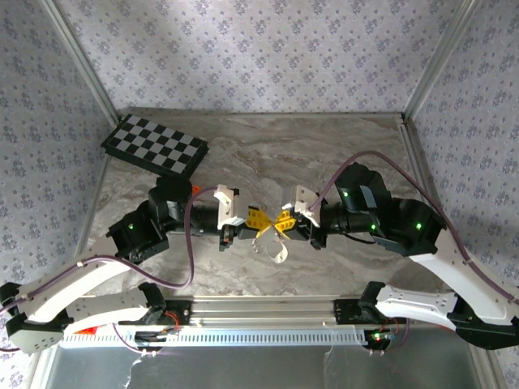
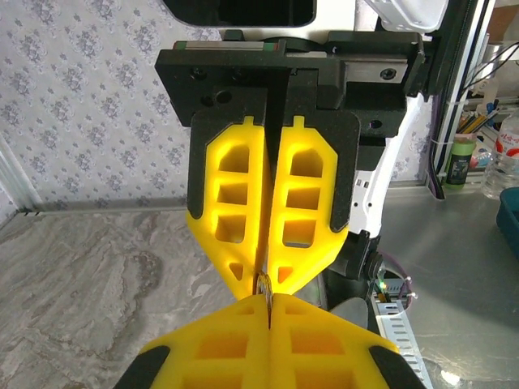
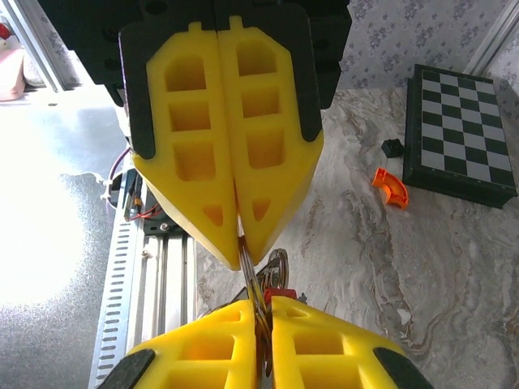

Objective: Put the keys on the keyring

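Nearest the lens in the top view: left arm [image 1: 89,284] and right arm [image 1: 438,301], white links, bases on the near rail, both bent inward so the wrists face each other. Table [image 1: 324,154] under them, grey marbled top. Checkerboard [image 1: 154,144] lies flat at the far left corner, well apart from where the arms meet. Left gripper [image 2: 268,308] and right gripper [image 3: 266,306] stand tip to tip over the middle of the table, yellow fingers pointing at each other, tips almost touching. Left gripper: fingers pressed together, a thin metal edge pinched at the tips, which is the keyring [image 3: 276,263]. Right gripper: fingers closed to a narrow slit, clamped on the key [image 3: 280,293], whose red head shows just at its tips. Keyring sits between the two sets of tips, silvery with a ridged rim, seen partly edge-on; how much of it lies inside the left fingers cannot be told. Key touches or overlaps the keyring; whether it is threaded on, cannot tell. Orange piece [image 3: 391,187], curved, lies on the table near the checkerboard's edge. Black block [image 3: 393,147], smaller, sits just beside the checkerboard.
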Controlling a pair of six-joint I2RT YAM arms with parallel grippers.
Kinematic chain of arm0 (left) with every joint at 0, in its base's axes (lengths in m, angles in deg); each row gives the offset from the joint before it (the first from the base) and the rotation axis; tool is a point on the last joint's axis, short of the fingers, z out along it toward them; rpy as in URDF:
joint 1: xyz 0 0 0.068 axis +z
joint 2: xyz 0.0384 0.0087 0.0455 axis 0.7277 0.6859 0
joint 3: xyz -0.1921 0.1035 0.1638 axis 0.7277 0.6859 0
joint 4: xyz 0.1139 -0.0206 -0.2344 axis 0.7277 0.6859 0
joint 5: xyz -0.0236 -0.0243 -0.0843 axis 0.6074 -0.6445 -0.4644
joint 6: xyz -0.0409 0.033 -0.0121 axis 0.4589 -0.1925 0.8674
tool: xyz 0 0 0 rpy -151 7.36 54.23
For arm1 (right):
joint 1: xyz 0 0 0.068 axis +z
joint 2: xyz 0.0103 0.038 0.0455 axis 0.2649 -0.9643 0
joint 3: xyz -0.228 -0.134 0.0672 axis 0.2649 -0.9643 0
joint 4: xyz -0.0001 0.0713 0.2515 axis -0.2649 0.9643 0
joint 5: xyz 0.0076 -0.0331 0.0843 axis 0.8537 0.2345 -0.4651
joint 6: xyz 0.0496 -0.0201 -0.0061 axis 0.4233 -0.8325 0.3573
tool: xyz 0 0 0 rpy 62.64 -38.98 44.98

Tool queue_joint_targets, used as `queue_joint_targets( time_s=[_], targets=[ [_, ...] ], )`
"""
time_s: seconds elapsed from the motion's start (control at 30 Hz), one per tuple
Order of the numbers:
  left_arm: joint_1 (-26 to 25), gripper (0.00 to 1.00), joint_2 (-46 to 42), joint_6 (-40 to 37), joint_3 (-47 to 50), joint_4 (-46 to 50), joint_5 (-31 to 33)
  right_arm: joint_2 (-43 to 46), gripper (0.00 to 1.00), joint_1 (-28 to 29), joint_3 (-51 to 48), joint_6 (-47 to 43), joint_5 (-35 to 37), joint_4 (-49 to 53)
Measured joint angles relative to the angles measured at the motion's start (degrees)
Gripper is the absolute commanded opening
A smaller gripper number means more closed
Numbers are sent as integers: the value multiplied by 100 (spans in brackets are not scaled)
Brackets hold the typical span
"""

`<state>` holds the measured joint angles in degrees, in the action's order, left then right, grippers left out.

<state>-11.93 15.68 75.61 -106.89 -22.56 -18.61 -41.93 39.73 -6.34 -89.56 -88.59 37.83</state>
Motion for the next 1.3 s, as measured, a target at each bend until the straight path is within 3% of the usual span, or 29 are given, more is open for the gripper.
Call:
queue_joint_targets(
  time_s=[0.4, 0.67, 1.2, 1.3],
  targets=[
    [0, 0, -31, 44, 0, -210, -131, 42, 19, 0, -151, 0, -15, 24],
    [0, 0, -31, 44, 0, -280, -275, 389, 33, 0, -258, 83, 11, -243],
    [0, 0, -31, 87, 0, -297, -407, 470, 30, 0, -494, 201, -293, -844],
    [0, 0, -31, 87, 0, -299, -404, 457, 23, 0, -522, 212, -348, -894]
  ],
)
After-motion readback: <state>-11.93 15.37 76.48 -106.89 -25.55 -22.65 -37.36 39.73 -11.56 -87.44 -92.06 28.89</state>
